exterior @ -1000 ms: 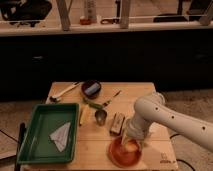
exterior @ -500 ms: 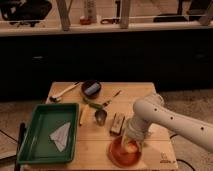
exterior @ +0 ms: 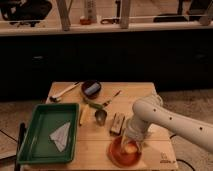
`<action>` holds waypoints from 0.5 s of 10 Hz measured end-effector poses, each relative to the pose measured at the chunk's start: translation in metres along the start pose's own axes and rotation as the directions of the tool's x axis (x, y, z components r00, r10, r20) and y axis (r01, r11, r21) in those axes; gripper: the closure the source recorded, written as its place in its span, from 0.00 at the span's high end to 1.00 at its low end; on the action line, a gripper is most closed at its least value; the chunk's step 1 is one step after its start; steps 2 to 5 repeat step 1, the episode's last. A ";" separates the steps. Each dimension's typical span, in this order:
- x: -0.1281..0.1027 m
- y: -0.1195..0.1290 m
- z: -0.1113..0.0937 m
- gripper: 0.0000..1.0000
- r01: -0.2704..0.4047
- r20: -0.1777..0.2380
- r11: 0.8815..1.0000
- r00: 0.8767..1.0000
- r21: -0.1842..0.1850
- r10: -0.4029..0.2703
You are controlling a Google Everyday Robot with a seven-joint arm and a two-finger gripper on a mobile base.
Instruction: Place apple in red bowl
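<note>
The desk [exterior: 145, 102] is pale matt wood. At its front right corner the pincer [exterior: 132, 145] hangs over the glossy red bowl [exterior: 116, 156]. The green tray [exterior: 31, 135] looks like smooth plastic, the small cup [exterior: 100, 117] like dull metal.

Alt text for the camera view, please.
A white robot arm reaches down so its gripper is over the red bowl, where the apple sits. A green tray lies left on the wooden table.
</note>
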 end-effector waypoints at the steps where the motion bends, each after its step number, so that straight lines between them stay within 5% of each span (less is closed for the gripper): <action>1: 0.000 0.000 0.001 0.16 0.000 0.000 1.000 1.000 -0.001 0.000; 5: 0.000 0.000 0.001 0.16 0.000 0.000 1.000 1.000 -0.001 0.000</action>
